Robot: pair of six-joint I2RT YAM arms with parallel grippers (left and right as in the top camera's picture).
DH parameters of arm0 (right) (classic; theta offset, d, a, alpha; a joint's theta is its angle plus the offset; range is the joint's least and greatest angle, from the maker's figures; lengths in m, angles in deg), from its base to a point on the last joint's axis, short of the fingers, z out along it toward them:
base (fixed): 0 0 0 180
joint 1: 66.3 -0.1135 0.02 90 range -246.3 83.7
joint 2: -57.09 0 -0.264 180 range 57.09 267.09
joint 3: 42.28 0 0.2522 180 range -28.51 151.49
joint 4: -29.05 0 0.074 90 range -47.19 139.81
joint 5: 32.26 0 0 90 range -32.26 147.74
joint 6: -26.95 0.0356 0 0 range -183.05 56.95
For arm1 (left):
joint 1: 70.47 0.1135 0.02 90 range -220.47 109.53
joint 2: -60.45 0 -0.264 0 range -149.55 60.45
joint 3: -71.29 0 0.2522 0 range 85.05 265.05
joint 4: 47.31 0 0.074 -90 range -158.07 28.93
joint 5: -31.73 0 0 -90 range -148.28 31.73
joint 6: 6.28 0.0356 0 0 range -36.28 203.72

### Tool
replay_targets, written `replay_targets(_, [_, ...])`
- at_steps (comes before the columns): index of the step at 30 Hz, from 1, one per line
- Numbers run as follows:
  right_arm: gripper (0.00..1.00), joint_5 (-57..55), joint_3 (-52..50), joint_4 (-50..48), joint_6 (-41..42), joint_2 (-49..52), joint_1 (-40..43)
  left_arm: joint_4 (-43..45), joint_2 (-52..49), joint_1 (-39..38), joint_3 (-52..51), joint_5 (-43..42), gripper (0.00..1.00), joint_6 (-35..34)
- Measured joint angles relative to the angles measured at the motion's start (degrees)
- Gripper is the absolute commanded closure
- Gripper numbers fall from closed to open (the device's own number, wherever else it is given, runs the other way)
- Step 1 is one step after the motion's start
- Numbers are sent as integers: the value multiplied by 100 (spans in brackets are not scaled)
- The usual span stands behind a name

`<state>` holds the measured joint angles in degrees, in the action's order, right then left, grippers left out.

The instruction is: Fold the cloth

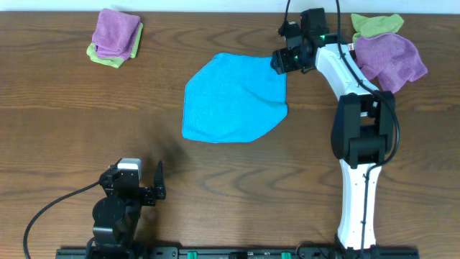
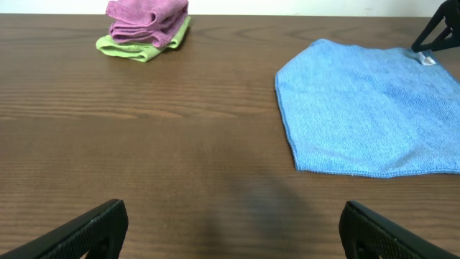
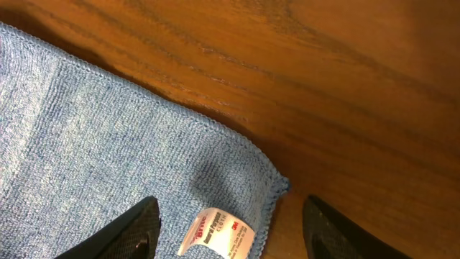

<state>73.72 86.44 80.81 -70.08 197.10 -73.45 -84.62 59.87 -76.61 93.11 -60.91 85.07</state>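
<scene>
**A:** The right claw (image 3: 230, 223): is it pinching anything?

**B:** No. Its fingers are spread and straddle the corner of the blue cloth (image 1: 233, 101) that carries the white label (image 3: 219, 234). Nothing is gripped. The left claw (image 2: 230, 226) is spread too, low at 7 o'clock on the desk (image 1: 72, 129), well apart from the cloth.

**A:** So how far along is the folding?

**B:** At the very start, I'd judge. No fold shows. The cloth lies flat, seemingly one layer, just toward 12 o'clock from the desk's middle. The grasp at its 1 o'clock corner is not yet made, and every fold is left.

**A:** And the cloth itself?

**B:** Fine-knit, with a stitched hem. It sits skewed, with faint ripples near the right claw.
</scene>
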Motion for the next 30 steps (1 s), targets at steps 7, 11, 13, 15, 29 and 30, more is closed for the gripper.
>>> replay_targets(7, [65,37,0,-22,109,24,46,0,0,0,0,2,5,0])
replay_targets(11, [65,55,0,-17,164,24,46,0,0,0,0,2,5,0])
replay_targets(13, [65,55,0,-15,164,24,46,0,0,0,0,2,5,0])
replay_targets(15, [65,55,0,-17,166,24,46,0,0,0,0,2,5,0])
replay_targets(29, [99,85,0,-125,361,188,46,0,0,0,0,2,5,0])
replay_targets(30, [99,94,0,-136,396,192,46,0,0,0,0,2,5,0])
